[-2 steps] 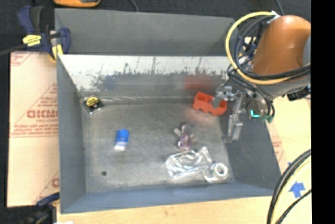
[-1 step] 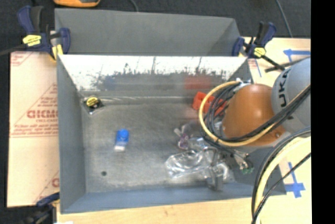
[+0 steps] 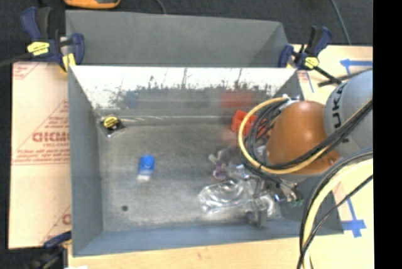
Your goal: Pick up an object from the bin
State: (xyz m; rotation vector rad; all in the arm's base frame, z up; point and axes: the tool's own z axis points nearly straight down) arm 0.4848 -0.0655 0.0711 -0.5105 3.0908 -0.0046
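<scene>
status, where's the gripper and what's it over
Gripper low in the bin, near corner on the view's right, over a heap of clear shiny bits. Behind the wrist, an orange piece. Small blue block apart at left.

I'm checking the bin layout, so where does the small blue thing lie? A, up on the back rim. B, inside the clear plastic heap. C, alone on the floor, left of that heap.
C: the small blue thing sits alone on the bin floor, apart from the clear plastic heap to its right.

Grey bin; blue block; yellow-black piece; red item; clear wrap.
</scene>
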